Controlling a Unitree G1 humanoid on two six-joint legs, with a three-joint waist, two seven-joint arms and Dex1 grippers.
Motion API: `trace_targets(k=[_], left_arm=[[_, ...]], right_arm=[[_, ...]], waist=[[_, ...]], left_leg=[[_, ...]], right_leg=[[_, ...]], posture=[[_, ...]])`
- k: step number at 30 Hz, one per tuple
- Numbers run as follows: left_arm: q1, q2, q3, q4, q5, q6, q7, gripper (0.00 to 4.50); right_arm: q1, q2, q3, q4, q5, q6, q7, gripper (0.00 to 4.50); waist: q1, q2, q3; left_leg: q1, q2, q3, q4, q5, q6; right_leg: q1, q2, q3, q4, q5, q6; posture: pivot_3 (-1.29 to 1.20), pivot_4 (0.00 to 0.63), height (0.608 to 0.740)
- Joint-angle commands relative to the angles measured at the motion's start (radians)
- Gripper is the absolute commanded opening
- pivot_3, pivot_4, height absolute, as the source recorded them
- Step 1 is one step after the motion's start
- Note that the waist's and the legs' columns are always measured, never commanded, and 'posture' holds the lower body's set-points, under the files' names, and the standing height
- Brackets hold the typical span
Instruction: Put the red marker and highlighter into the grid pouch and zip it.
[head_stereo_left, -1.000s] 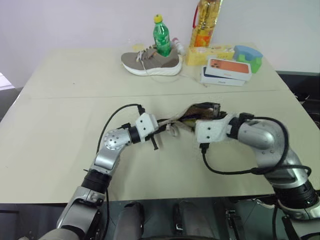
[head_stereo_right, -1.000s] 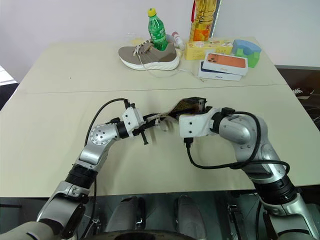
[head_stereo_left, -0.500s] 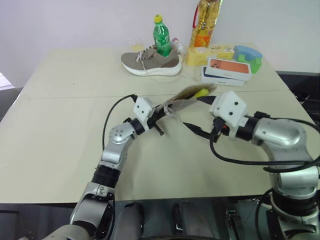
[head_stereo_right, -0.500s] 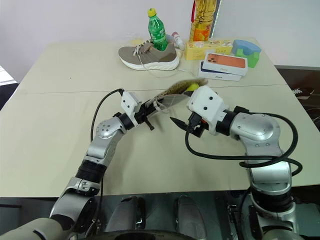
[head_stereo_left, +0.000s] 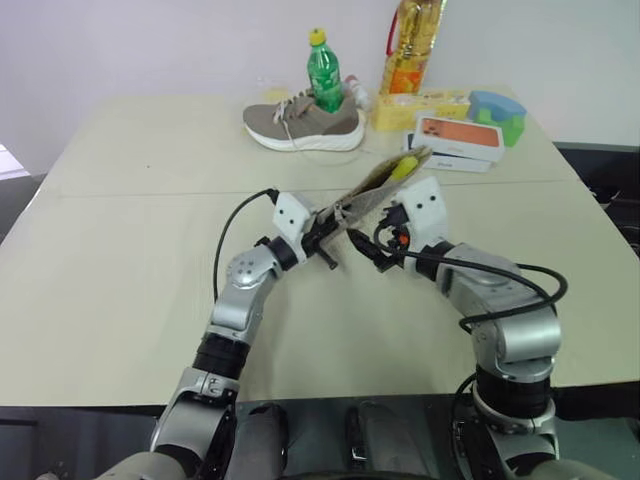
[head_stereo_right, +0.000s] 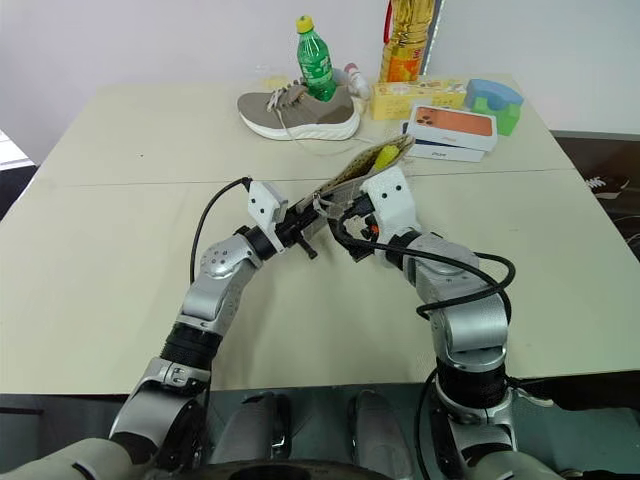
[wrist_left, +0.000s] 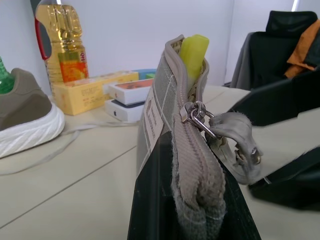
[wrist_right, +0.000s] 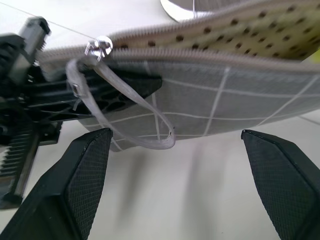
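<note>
My left gripper (head_stereo_left: 326, 238) is shut on the lower end of the grid pouch (head_stereo_left: 375, 190), which it holds tilted up above the table. The grey fabric and its zip run between my left gripper's fingers (wrist_left: 150, 200). The yellow highlighter (wrist_left: 194, 55) pokes out of the pouch's open upper end. The red marker is hidden. My right gripper (wrist_right: 175, 133) stands open just beside the pouch, its fingertips (wrist_right: 102, 137) wide apart. The zip slider (wrist_right: 100, 46) sits near the held end, and its cord pull (wrist_right: 125, 135) hangs loose between the right fingers, gripped by neither.
At the table's far edge stand a grey shoe (head_stereo_left: 300, 125), a green bottle (head_stereo_left: 323, 75), an oil bottle (head_stereo_left: 410, 45), a yellow box (head_stereo_left: 420, 108), stacked phone boxes (head_stereo_left: 455, 140) and a blue-green container (head_stereo_left: 497, 112). The beige table (head_stereo_left: 130, 260) spreads around both arms.
The left gripper has raised and tilted the pouch. The right gripper let go of the pouch, drew back, rolled over and came in again beside the zip pull.
</note>
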Motion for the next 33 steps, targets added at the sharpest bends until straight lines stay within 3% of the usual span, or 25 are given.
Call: trace_targets(k=[1, 6, 19, 25, 33], left_arm=[[-0.007, -0.007, -0.001, -0.051, -0.016, -0.001, 0.006, 0.0], [-0.009, -0.007, 0.001, -0.048, -0.015, -0.004, 0.007, 0.0], [-0.014, 0.088, 0.045, 0.004, -0.037, -0.021, -0.031, 0.0], [-0.01, 0.098, 0.055, -0.033, -0.129, 0.107, -0.099, 0.0], [-0.002, 0.133, 0.031, -0.049, -0.106, 0.097, -0.164, 0.0]], right_arm=[[-0.015, -0.004, 0.0, -0.01, 0.029, -0.025, -0.023, 2.48], [-0.013, -0.033, 0.003, 0.0, 0.057, -0.043, -0.033, 0.05], [-0.088, -0.359, -0.129, 0.056, 0.061, -0.137, -0.021, 0.05], [-0.028, -0.366, 0.005, -0.015, 0.058, -0.186, -0.015, 0.05], [-0.095, -0.31, -0.003, -0.006, 0.082, -0.178, -0.065, 0.05]], waist=[[0.0, 0.0, 0.0], [0.0, 0.0, 0.0], [0.0, 0.0, 0.0], [-0.003, 0.0, 0.0], [0.0, 0.0, 0.0]], left_leg=[[0.0, 0.0, 0.0, 0.0, 0.0, 0.0], [0.0, 0.0, 0.0, 0.0, 0.0, 0.0], [0.0, 0.0, 0.0, -0.001, 0.0, 0.0], [0.0, 0.001, 0.0, -0.002, 0.0, 0.0], [0.0, 0.001, 0.0, -0.001, 0.0, 0.0]], right_leg=[[0.0, 0.0, 0.0, 0.0, 0.0, 0.0], [0.0, 0.0, 0.0, 0.0, 0.0, 0.0], [0.0, 0.001, 0.0, -0.001, 0.0, 0.0], [-0.001, 0.001, 0.0, -0.001, 0.0, 0.0], [-0.001, 0.001, 0.001, 0.0, 0.0, 0.0]], posture=[[0.0, 0.15, 0.74], [0.0, 0.15, 0.74], [0.0, 0.15, 0.74], [0.0, 0.15, 0.74], [0.0, 0.15, 0.74]])
